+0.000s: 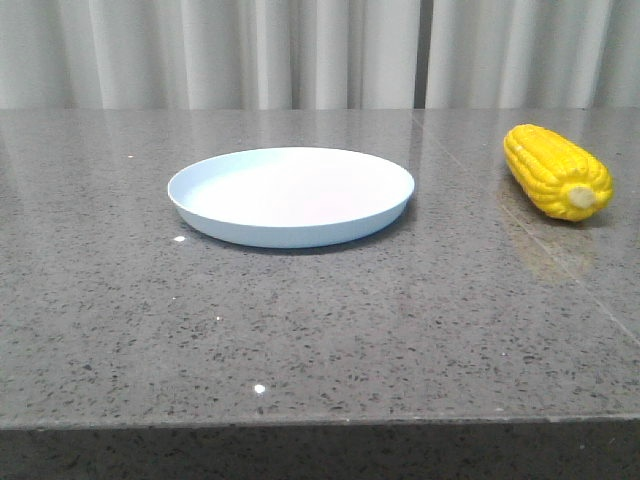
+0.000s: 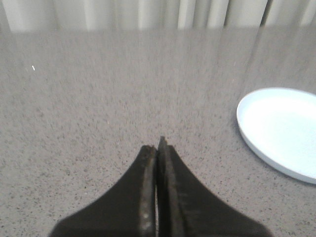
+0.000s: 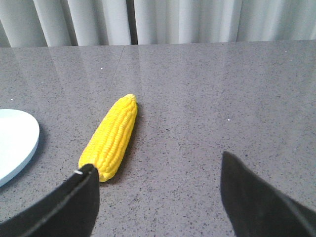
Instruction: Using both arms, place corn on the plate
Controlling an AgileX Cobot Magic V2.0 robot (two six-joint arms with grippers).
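Speckled grey stone table (image 1: pixel 300 330) with a glossy top, pale pleated curtain (image 1: pixel 250 50) hanging behind it

The corn (image 1: pixel 555 170) is bright yellow with neat rows of kernels and a pale beige stub end. The plate (image 1: pixel 290 225) is a plain, pale blue. The worktop (image 1: pixel 300 330) is grey stone, speckled with dark and light flecks. Both the left claw (image 2: pixel 158 148) and the right claw (image 3: pixel 158 175) are matte black. The curtain (image 1: pixel 300 50) behind is off-white with vertical folds.
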